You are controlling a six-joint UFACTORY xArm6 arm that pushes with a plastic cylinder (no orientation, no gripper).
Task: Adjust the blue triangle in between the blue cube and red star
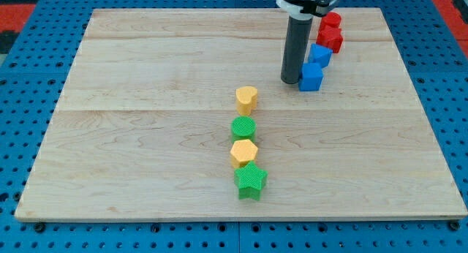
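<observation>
The blue cube [311, 76] sits near the view's top right. The blue triangle [319, 54] lies just above it, touching or nearly touching. The red star [330, 39] lies above the triangle, and a red cylinder [331, 21] stands above the star. These form a slanted line. My tip [290, 80] rests on the board just left of the blue cube, very close to it. The rod rises up and passes just left of the triangle.
A column of blocks stands at the board's middle: a yellow heart [246, 99], a green cylinder [243, 128], a yellow hexagon [243, 153] and a green star [251, 180]. The wooden board [146, 136] lies on a blue pegboard.
</observation>
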